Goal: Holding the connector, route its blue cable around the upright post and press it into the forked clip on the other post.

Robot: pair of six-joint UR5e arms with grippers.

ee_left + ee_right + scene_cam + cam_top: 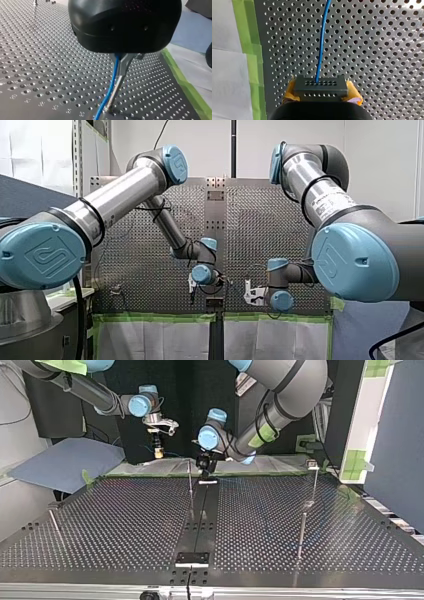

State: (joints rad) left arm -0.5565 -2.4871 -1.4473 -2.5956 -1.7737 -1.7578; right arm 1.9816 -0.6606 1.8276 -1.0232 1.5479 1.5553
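my left gripper (205, 464) hangs at a thin post's (190, 487) top, my right gripper (159, 449) beside it.

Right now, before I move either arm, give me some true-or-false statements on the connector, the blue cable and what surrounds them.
1. My right arm's jaws grip the connector between yellow pads. True.
2. The blue cable has come out of the connector. False: it enters the connector's holed face and runs out over the table.
3. In the left wrist view the blue cable runs close beside a thin metal post. True.
4. The tape along the table's edge is red. False: it is green.
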